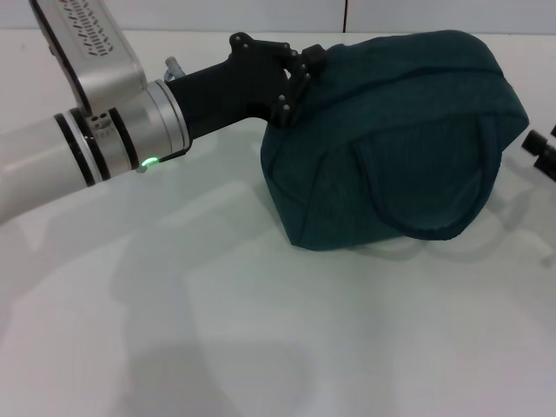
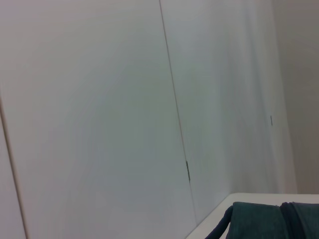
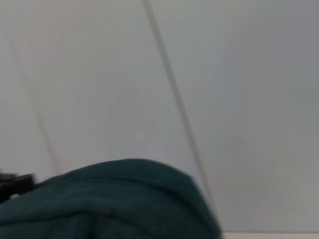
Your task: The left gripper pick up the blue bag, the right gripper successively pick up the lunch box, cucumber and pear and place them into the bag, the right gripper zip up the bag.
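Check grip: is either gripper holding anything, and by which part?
Left gripper is at the blue bag's top left edge; actual hold cannot be told. Right gripper sits apart, holding nothing visible.

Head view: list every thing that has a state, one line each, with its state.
blue bag: resting on the table, bulging, no opening visible, handle lying flat against its front.
left claw: at the bag's upper left corner, touching the fabric.
right claw: at the picture's right edge, just beside the bag, apart from it.
table: bears the bag.
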